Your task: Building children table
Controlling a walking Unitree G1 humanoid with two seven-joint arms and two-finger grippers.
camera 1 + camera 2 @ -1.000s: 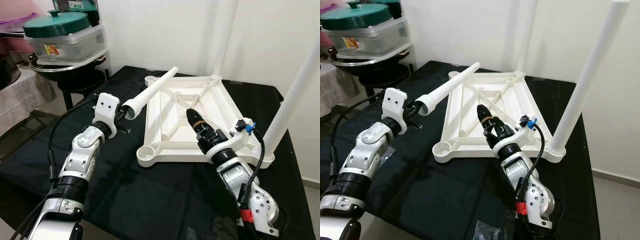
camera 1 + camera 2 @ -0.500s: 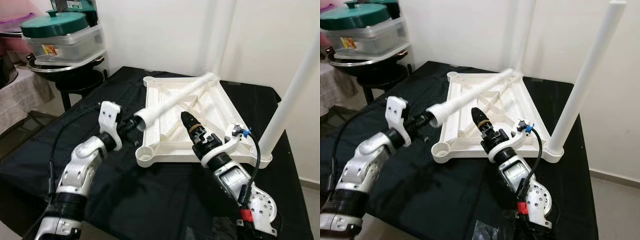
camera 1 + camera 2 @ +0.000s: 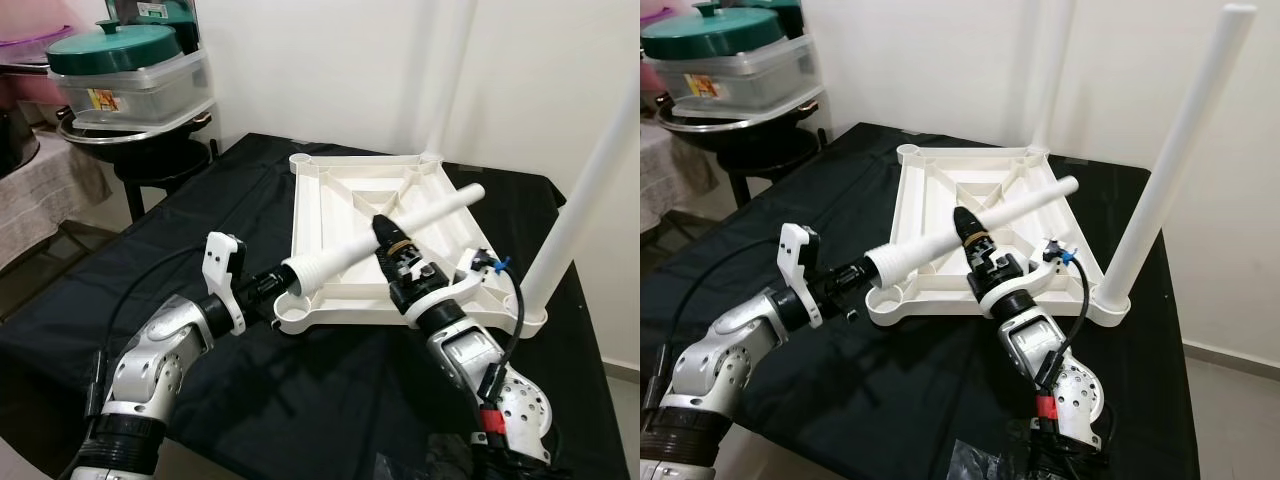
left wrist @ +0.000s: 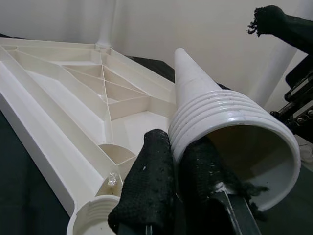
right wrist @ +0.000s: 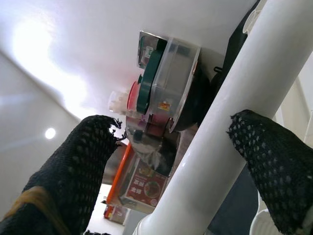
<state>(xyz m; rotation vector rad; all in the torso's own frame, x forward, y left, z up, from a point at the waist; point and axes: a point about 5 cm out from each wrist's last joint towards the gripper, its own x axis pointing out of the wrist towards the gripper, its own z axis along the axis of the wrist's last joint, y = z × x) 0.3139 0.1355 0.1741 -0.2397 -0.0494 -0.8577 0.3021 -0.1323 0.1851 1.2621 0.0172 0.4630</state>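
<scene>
The white tabletop (image 3: 340, 215) is lying upside down on the black cloth (image 3: 150, 250), with two legs already standing upright in its far and right corners. The left gripper (image 4: 188, 178) is pinching the wide ribbed end of a loose table leg (image 3: 400, 232): one finger is sitting inside the open mouth and the other is pressing on the outer wall. The leg is slanting across the frame, and its wide end is hanging just above the near left corner socket (image 4: 93, 220). The right gripper (image 5: 171, 161) is standing with its fingers spread apart, and the leg is passing between them without clear contact.
</scene>
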